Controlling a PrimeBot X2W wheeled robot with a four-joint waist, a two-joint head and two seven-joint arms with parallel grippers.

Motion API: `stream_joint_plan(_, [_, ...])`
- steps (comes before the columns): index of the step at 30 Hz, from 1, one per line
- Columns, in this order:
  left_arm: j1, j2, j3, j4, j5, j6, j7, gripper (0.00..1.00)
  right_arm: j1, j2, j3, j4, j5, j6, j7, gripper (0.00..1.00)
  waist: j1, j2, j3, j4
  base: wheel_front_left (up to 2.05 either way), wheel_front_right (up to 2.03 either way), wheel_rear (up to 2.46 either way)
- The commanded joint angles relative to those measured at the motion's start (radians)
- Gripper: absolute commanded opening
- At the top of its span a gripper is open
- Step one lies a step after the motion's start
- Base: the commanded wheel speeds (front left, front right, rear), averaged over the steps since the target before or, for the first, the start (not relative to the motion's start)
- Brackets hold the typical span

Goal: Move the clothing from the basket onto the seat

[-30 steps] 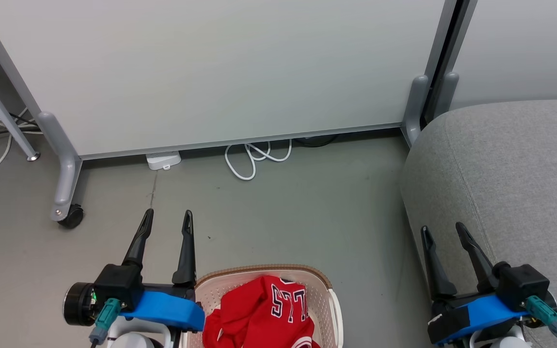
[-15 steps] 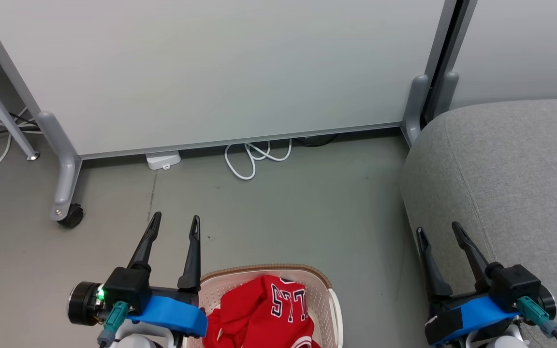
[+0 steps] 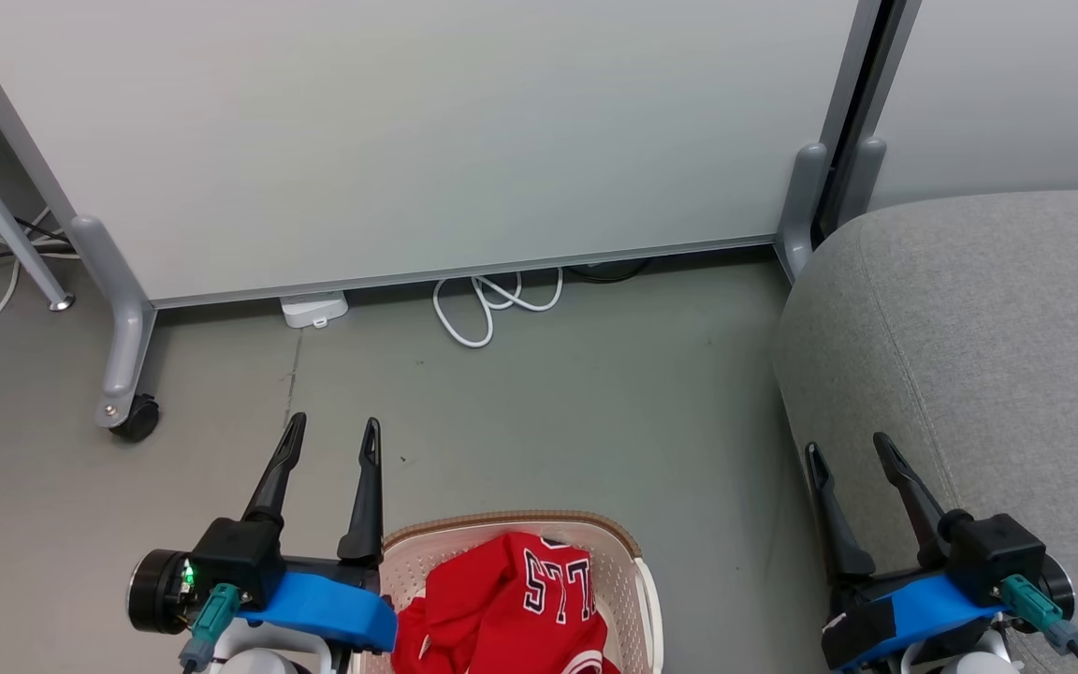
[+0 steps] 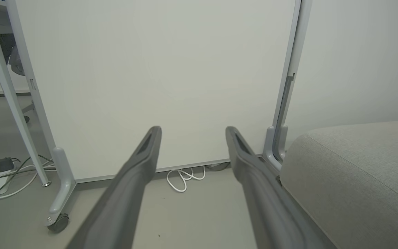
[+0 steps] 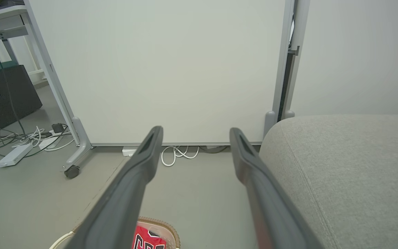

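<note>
Drifting slightly either side of basket (image 3: 520,517): my left claw (image 3: 333,421), right claw (image 3: 846,444), both apart, empty; clothing (image 3: 502,608) unmoved inside; no progress.

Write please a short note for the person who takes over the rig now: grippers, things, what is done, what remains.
The left gripper is open and empty, beside the basket.
The right gripper is open and empty, near the edge of the seat.
The red clothing lies heaped in the basket, on the floor between the arms.
Done: nothing; no garment is on the visible part of the seat.
Left: grasp the clothing and carry it to the seat.
</note>
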Motion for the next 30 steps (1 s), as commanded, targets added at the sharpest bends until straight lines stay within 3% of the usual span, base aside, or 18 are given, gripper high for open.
stream_joint_plan(1, [-0.005,-0.002,0.003,0.002,-0.001,-0.003,-0.005,1.00,-0.005,-0.005,0.001,0.003,0.003,0.003,-0.006,1.00,0.0000,0.0000,0.000,0.000,0.00,0.00,0.00])
stream_joint_plan(18, [-0.059,0.001,-0.034,0.058,0.020,-0.017,-0.005,1.00,-0.021,-0.005,0.008,-0.003,0.000,0.002,-0.006,1.00,0.0000,0.0000,0.024,-0.007,0.00,0.00,0.00])
stream_joint_plan(25, [-0.148,0.023,-0.072,0.172,0.002,-0.030,-0.004,1.00,-0.053,-0.005,0.024,-0.016,0.002,0.002,-0.005,1.00,0.0000,0.0000,0.087,-0.049,0.00,0.00,0.00])
stream_joint_plan(30, [-0.232,0.046,-0.150,0.304,-0.031,-0.033,-0.004,1.00,-0.083,-0.005,0.031,-0.034,0.011,0.002,-0.005,1.00,0.0000,0.0000,0.164,-0.087,0.00,0.00,0.00])
